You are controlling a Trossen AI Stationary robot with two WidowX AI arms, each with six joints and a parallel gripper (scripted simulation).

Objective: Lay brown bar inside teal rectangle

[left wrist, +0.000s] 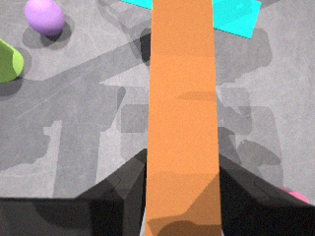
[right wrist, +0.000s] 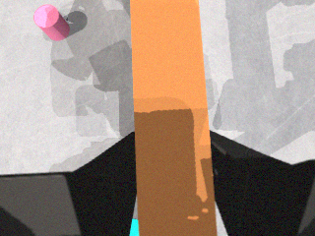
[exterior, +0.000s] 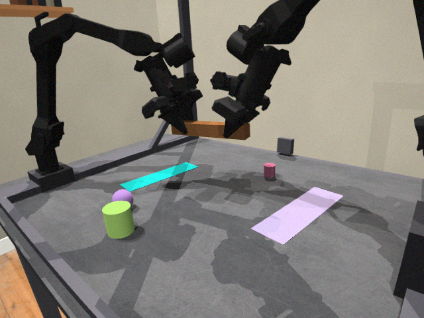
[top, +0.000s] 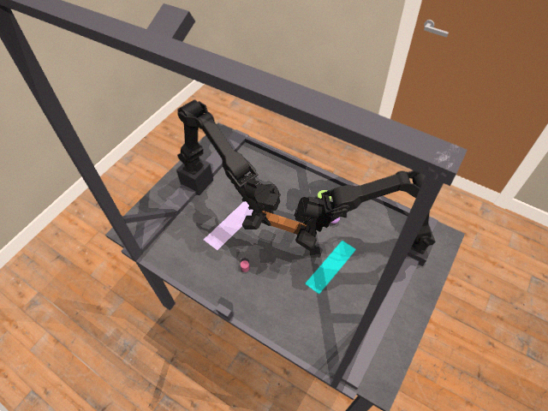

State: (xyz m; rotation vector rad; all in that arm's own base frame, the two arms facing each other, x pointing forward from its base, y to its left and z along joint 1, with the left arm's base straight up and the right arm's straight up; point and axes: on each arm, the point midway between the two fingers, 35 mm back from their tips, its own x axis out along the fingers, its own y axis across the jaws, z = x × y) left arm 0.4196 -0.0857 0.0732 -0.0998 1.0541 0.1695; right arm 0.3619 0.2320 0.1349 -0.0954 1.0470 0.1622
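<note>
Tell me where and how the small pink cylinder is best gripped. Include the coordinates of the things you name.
Grip the pink cylinder [top: 244, 266] [exterior: 269, 170] [right wrist: 51, 23] around its curved side, coming from above with fingers on opposite sides: it stands upright, its flat top uncovered, and nothing touches it.

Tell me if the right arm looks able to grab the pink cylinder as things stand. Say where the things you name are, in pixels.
Probably not: the right claw [top: 306, 229] [exterior: 186, 128] [right wrist: 168, 138] is shut on the brown bar [top: 282, 221] [exterior: 207, 129] [left wrist: 183, 98] [right wrist: 164, 64], which the left claw [top: 264, 217] [exterior: 228, 131] [left wrist: 177, 155] also grips. The pink cylinder [top: 244, 266] [exterior: 269, 171] [left wrist: 296, 196] [right wrist: 51, 22] itself looks unobstructed.
</note>
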